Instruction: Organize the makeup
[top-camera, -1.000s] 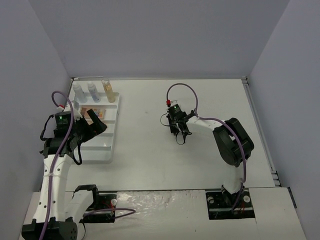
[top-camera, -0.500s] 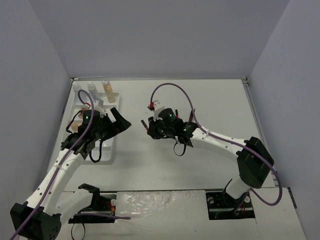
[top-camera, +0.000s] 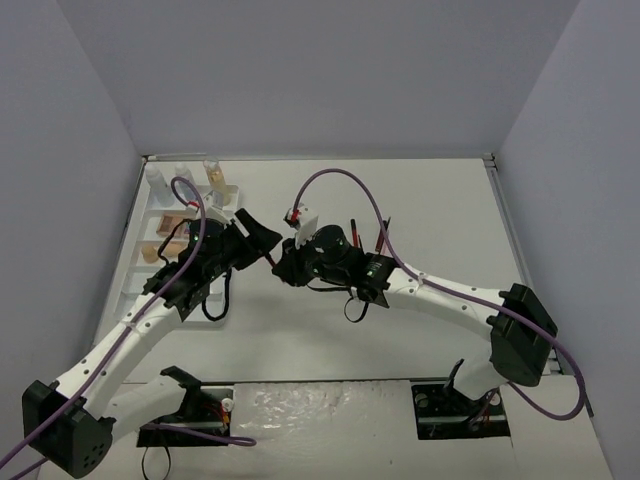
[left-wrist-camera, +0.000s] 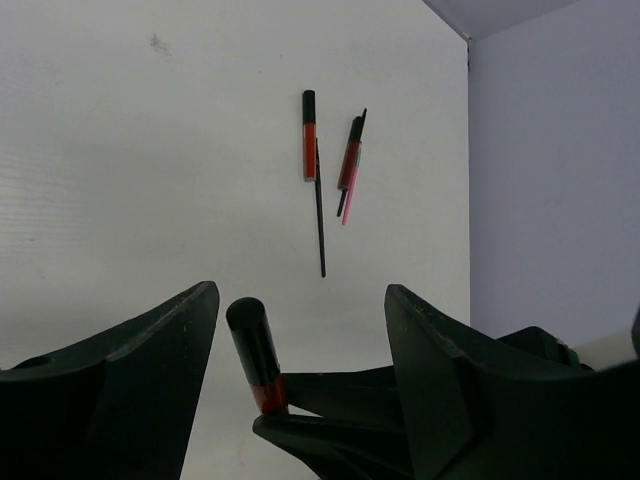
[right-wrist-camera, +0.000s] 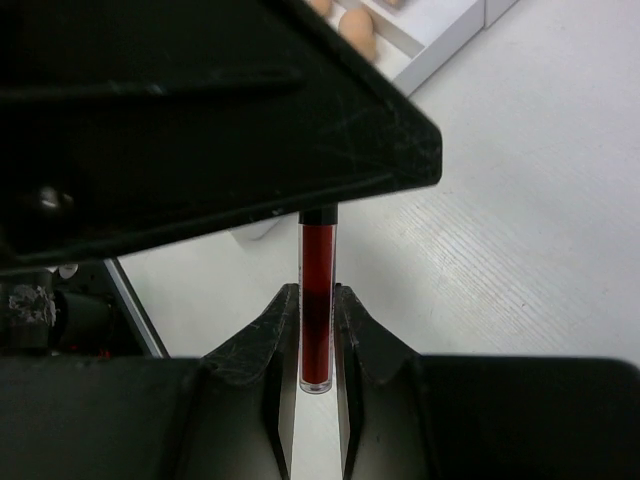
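Observation:
A red lip-gloss tube with a black cap (right-wrist-camera: 316, 300) stands between the fingers of my right gripper (right-wrist-camera: 316, 290), which is shut on its lower half. In the left wrist view the tube's cap (left-wrist-camera: 257, 355) sticks up between the jaws of my left gripper (left-wrist-camera: 300, 300). Those jaws stand open on either side of the cap, with a clear gap on the right. Both grippers meet above the table left of centre, the left gripper (top-camera: 262, 240) against the right gripper (top-camera: 283, 268). More makeup lies on the table: a red tube (left-wrist-camera: 309, 140), a thin black pencil (left-wrist-camera: 320, 215) and a red-pink pencil (left-wrist-camera: 349, 165).
The white slotted tray (top-camera: 135, 272) lies at the far left with peach sponges (top-camera: 175, 222) in it. Two clear bottles (top-camera: 155, 180) and an amber bottle (top-camera: 213, 175) stand at its far end. Grey walls close in the table on three sides.
The left arm swung right, away from the tray. The right gripper came left with the tube to meet it. The left jaws have narrowed around the tube's cap.

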